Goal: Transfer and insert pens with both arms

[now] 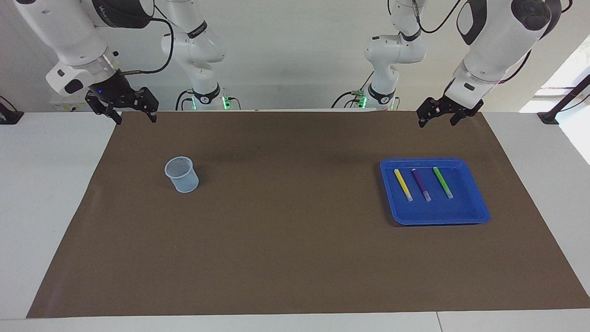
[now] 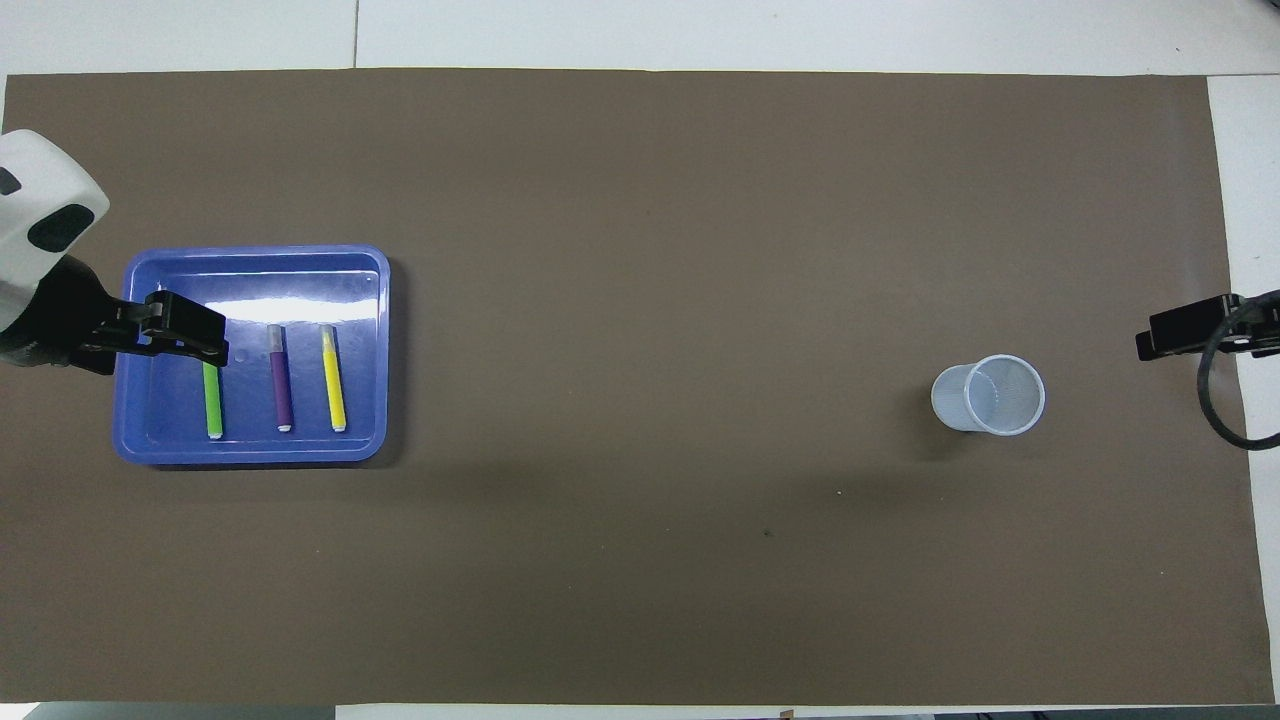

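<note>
Three pens lie side by side in a blue tray [image 1: 438,216]: yellow [image 1: 403,184], purple [image 1: 421,184] and green [image 1: 443,182]. In the overhead view they are green [image 2: 213,405], purple [image 2: 281,385] and yellow [image 2: 333,385]. My left gripper [image 1: 438,122] hangs open and empty, high over the mat's edge by the robots. It touches nothing. From overhead, the left gripper [image 2: 185,338] covers the green pen's cap end. My right gripper [image 1: 135,120] is also open and empty, raised over the mat's corner at the right arm's end. The overhead view shows only the right gripper's tip [image 2: 1185,335].
A pale translucent cup [image 1: 182,174] stands upright on the brown mat [image 1: 286,240] toward the right arm's end, also seen as the cup [image 2: 990,395] from overhead. The tray [image 2: 250,255] sits toward the left arm's end. White tabletop borders the mat.
</note>
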Robot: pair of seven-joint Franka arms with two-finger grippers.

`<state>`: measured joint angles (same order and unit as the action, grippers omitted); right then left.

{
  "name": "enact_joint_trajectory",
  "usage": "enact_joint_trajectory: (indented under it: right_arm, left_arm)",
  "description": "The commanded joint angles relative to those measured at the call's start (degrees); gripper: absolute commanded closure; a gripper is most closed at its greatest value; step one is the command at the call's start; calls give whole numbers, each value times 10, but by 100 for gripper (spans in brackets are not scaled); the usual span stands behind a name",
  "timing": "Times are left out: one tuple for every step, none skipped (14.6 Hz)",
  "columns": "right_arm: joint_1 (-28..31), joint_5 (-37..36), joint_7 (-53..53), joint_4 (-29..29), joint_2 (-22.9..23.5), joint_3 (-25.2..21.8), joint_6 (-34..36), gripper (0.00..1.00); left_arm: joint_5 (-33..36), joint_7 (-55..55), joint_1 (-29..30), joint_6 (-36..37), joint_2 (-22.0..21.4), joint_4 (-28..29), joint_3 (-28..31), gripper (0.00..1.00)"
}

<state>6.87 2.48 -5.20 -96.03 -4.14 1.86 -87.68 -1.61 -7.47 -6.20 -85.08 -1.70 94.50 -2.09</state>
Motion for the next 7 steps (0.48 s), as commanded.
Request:
enact_joint_trajectory:
  right_arm:
    - [3,14,0,8,0,1,15,0]
    - [4,24,-1,7,0,1,17,0]
    - [8,49,0,5,-1,-1,20,0]
    - [10,68,0,1,-2,-4,22,0]
    - [11,74,1,0,-3,-4,33,0]
    - [10,74,0,-1,-6,-4,48,0]
    - [5,73,1,-1,-9,-3,71,0]
  left_arm:
    - [-7,-2,4,5,-10,6,1,0]
    - [-7,-1,4,5,-11,7,1,0]
    - [-7,-1,4,5,-11,8,2,0]
    - [-7,-1,4,6,-12,10,2,0]
    - [-7,-2,4,4,-16,18,2,0]
    - [-7,-5,4,3,-21,28,2,0]
    - [-7,-9,4,2,-27,37,2,0]
